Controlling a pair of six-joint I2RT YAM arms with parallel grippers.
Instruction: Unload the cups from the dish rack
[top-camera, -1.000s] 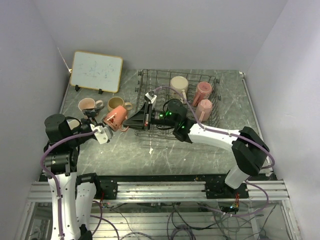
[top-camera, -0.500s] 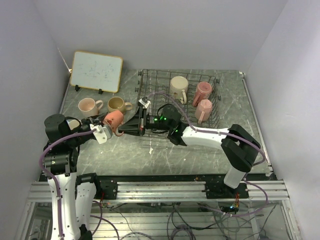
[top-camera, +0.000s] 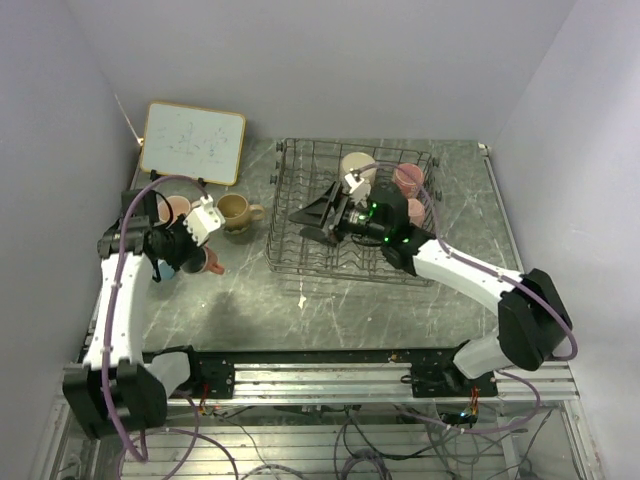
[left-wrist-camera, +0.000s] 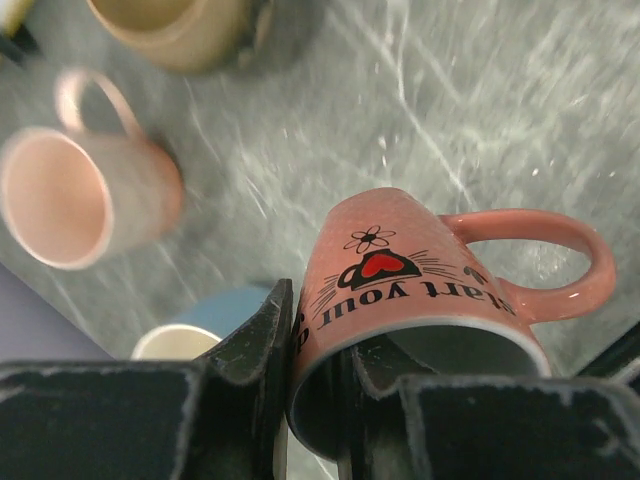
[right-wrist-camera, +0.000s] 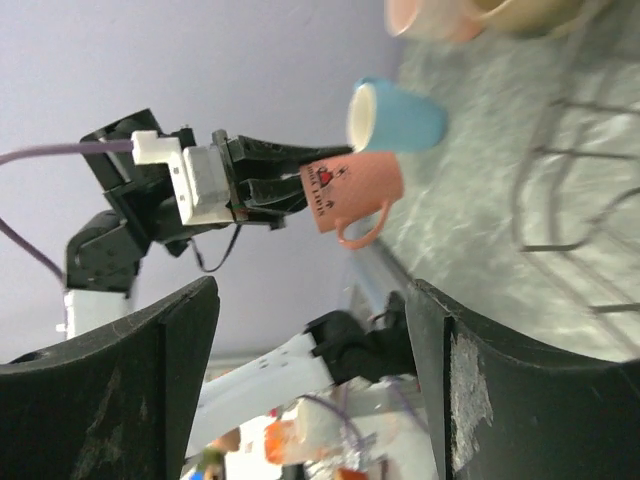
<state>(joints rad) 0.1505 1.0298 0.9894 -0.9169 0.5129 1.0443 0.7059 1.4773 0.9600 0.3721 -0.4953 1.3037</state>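
Observation:
My left gripper (top-camera: 205, 258) is shut on the rim of a salmon cup (left-wrist-camera: 420, 270) printed with a heart, one finger inside and one outside. It holds the cup tilted above the table, next to a light blue cup (left-wrist-camera: 195, 325), a pink cup (top-camera: 175, 208) and a tan cup (top-camera: 235, 210). The dark wire dish rack (top-camera: 300, 255) holds a cream cup (top-camera: 358, 165) and two pink cups (top-camera: 408, 178) (top-camera: 410, 212). My right gripper (top-camera: 308, 215) hangs open over the rack's left half with nothing between its fingers.
A wood-framed whiteboard (top-camera: 192, 142) leans at the back left, behind the cups on the table. Bare marbled tabletop (top-camera: 330, 310) lies in front of the rack. Grey walls close in on the left, back and right.
The salmon cup passed from the right gripper to the left. The right gripper opened and drew back right over the rack; the left arm carried the cup left toward the cups on the table.

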